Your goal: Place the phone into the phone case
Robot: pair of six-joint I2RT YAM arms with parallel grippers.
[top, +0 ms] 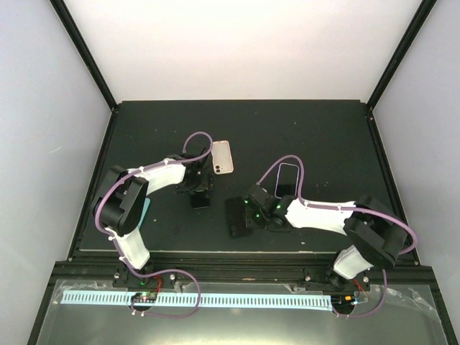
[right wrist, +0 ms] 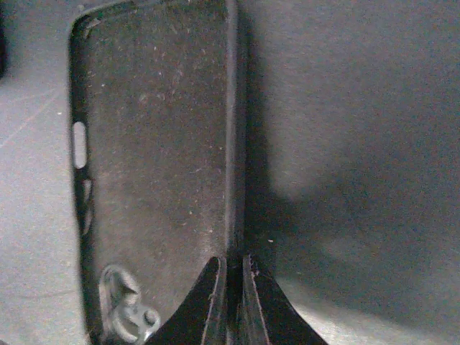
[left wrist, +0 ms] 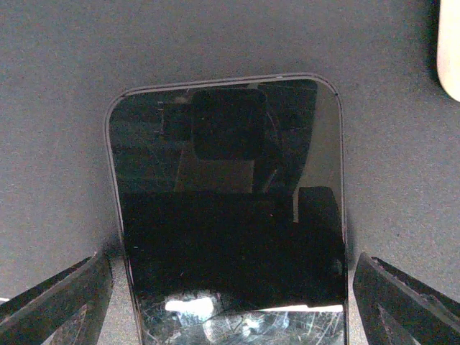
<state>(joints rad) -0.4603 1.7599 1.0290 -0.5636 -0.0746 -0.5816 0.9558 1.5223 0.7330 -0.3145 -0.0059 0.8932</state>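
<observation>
Left wrist: released left pincer (left wrist: 230, 264) straddles the phone (left wrist: 226, 180); close squarely on its long edges while the right pincer (right wrist: 231, 264) clamps the three o'clock wall of the phone case (right wrist: 158, 144).

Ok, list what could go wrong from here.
1. The left gripper straddles the phone with jaws wide, not gripping; the flat, glossy phone may slip as they close.
2. The right gripper pinches only one side wall of the case, so it may twist when the phone is pressed in.
</observation>
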